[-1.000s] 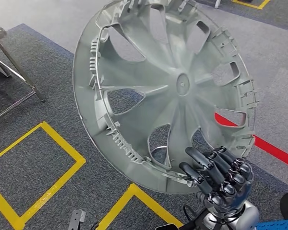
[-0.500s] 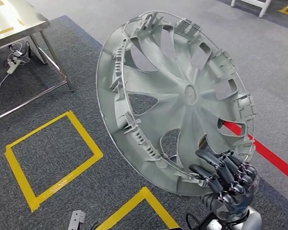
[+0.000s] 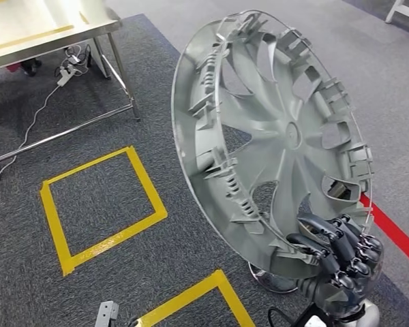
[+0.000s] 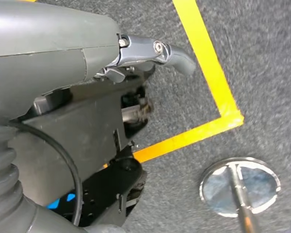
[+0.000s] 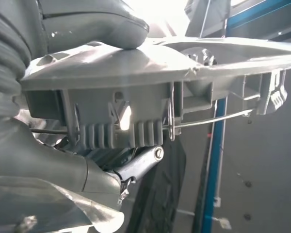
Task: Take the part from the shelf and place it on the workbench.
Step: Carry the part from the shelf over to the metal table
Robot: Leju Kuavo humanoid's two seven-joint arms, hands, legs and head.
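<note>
So the right hand (image 3: 341,262) grips the grey wheel cover (image 3: 275,136) by its lower rim, holding it tilted up over the carpet, right of the yellow floor square (image 3: 102,204). Wrist cam shows its thumb (image 5: 96,22) pressed on the rim. Left hand (image 4: 151,51): its fingers are relaxed and empty.

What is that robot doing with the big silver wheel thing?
The robot's right hand grips a large grey plastic wheel cover by its lower rim, holding it up on edge above the dark carpet. A steel workbench stands ahead at the far left, so the part is not yet set down. Yellow tape squares mark the floor. The left hand hangs near the floor, holding nothing.
</note>
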